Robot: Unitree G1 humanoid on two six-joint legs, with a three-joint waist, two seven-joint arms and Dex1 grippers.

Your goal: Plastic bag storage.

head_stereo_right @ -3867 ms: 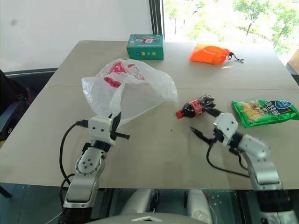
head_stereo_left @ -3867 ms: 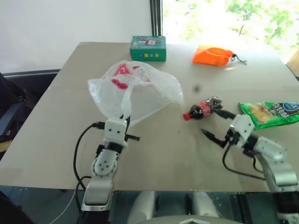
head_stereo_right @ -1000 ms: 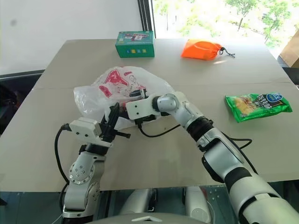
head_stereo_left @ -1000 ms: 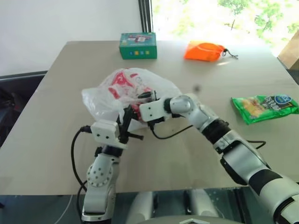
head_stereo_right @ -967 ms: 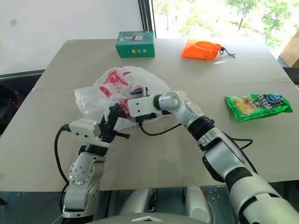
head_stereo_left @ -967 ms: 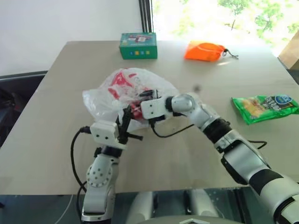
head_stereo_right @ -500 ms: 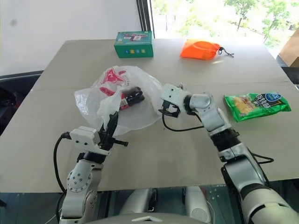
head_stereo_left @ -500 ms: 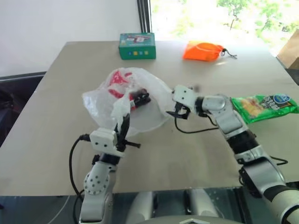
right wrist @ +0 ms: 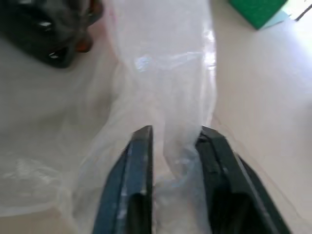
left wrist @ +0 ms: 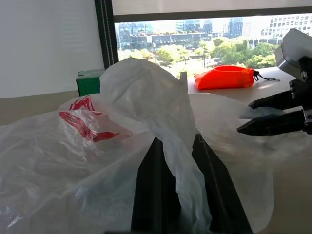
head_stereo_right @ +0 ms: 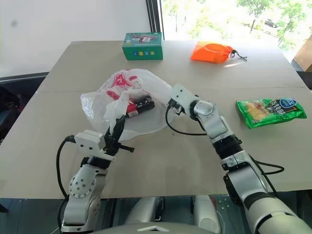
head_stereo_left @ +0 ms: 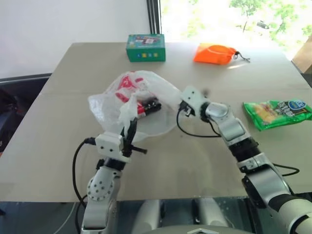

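step: bottle (head_stereo_left: pixel 147 107) already inside plastic bag (head_stereo_left: pixel 131 105) mid-table | left gripper (head_stereo_left: pixel 129 130) clamped on near bag edge | right gripper (right wrist: pixel 171 146) pinching film at opposite rim, nearly closed | next: probably lift rim, hold mouth wide for snack packet (head_stereo_left: pixel 277 112)

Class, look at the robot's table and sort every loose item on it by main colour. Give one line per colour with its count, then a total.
White: 1, the plastic bag
Dark: 1, the bottle inside that bag
Green: 2, the box and the snack packet
Orange: 1, the pouch
Total: 5
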